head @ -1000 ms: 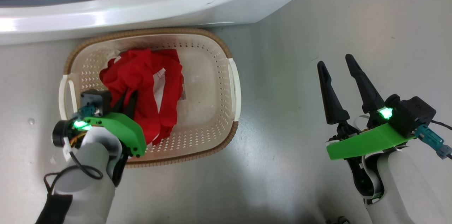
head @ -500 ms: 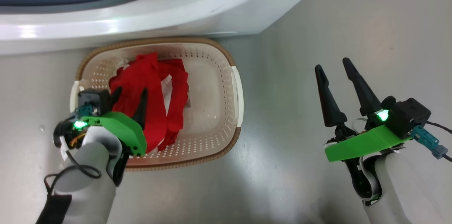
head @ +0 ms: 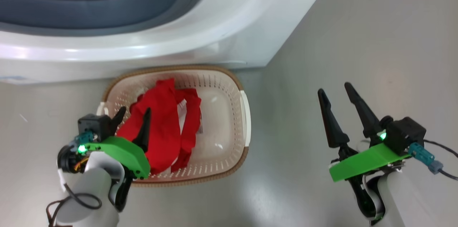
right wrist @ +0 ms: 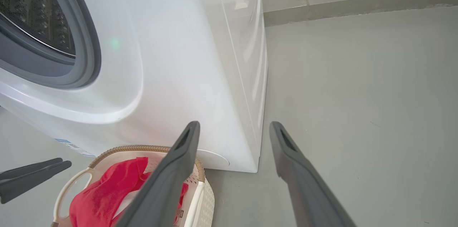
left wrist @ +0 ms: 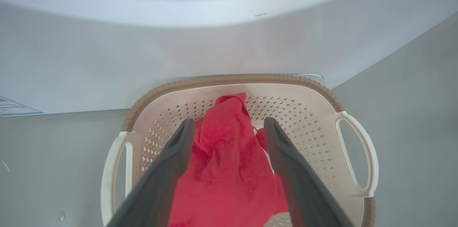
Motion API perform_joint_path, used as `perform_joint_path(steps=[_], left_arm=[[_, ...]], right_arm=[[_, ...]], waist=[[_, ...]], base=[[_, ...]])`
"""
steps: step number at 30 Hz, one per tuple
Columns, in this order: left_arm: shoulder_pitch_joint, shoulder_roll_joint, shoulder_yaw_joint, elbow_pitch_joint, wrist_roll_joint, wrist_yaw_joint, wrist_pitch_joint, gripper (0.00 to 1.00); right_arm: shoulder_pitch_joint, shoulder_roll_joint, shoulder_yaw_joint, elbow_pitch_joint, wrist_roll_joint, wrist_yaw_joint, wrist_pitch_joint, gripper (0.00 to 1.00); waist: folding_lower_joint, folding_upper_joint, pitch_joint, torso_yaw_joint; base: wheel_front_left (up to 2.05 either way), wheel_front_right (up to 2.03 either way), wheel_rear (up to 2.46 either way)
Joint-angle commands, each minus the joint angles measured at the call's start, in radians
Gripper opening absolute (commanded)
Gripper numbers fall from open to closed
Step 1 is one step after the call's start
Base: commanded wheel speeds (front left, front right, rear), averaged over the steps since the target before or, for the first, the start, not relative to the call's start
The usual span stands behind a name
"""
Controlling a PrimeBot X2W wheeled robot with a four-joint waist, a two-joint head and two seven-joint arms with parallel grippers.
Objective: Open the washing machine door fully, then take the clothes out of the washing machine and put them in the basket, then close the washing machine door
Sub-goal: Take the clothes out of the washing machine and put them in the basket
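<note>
since a second ago, my left claw (head: 135,109) has gone from clamped on the clothes (head: 164,130) to fingers spread apart and empty; the red heap lies just beneath and ahead of its tips, resting inside the basket (head: 246,112); left wrist view: both fingers (left wrist: 171,169) straddle the cloth, and whether they graze it i cannot tell; the head camera has tilted up, so the basket's lower place in that view is camera motion, not a move of the basket; more of the washing machine (head: 214,33) and its grey gasket (head: 107,8) appear beyond my fingertips; my right claw (head: 333,88) hangs apart and empty, well to the right of the basket, over bare floor (head: 304,40); reading: the release is done and this garment is delivered; past my right claw's left finger the drum (right wrist: 35,8) shows bare steel in the part visible, the rest hidden; next, by judgement, either another reach into the drum or closing the door.
</note>
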Motion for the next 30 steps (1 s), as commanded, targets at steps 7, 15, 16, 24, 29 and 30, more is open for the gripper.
perform_joint_path(steps=[7,15,16,24,29,30], left_arm=[[0.109,0.033,0.107,-0.131,0.063,-0.005,-0.005,1.0],[0.194,0.021,0.188,-0.263,0.128,-0.005,-0.005,1.0],[0.207,0.018,0.197,-0.278,0.137,-0.005,-0.005,1.0],[0.314,0.002,0.272,-0.405,0.188,-0.005,-0.005,1.0],[0.389,-0.01,0.307,-0.488,0.213,-0.005,-0.005,1.0],[0.404,-0.012,0.315,-0.505,0.217,-0.005,-0.005,1.0]], right_arm=[[0.061,0.002,0.014,-0.002,-0.015,0.005,-0.006,1.0],[0.093,0.002,0.017,0.012,-0.018,0.005,-0.006,1.0],[0.099,0.002,0.017,0.014,-0.019,0.005,-0.006,1.0],[0.158,0.002,0.006,0.032,-0.029,0.005,-0.006,1.0],[0.197,0.002,-0.004,0.037,-0.033,0.005,-0.006,1.0],[0.204,0.002,-0.006,0.038,-0.034,0.005,-0.006,1.0]], waist=[[0.0,0.0,-0.144,0.02],[0.0,0.0,-0.23,0.024],[0.0,0.0,-0.243,0.025],[0.0,0.0,-0.344,0.032],[0.0,0.0,-0.397,0.039],[0.0,0.0,-0.406,0.04]], base=[[0.0,0.0,0.0],[0.0,0.0,0.0],[0.0,0.0,0.0],[0.0,0.0,0.0],[0.0,0.0,0.0],[0.0,0.0,0.0]])
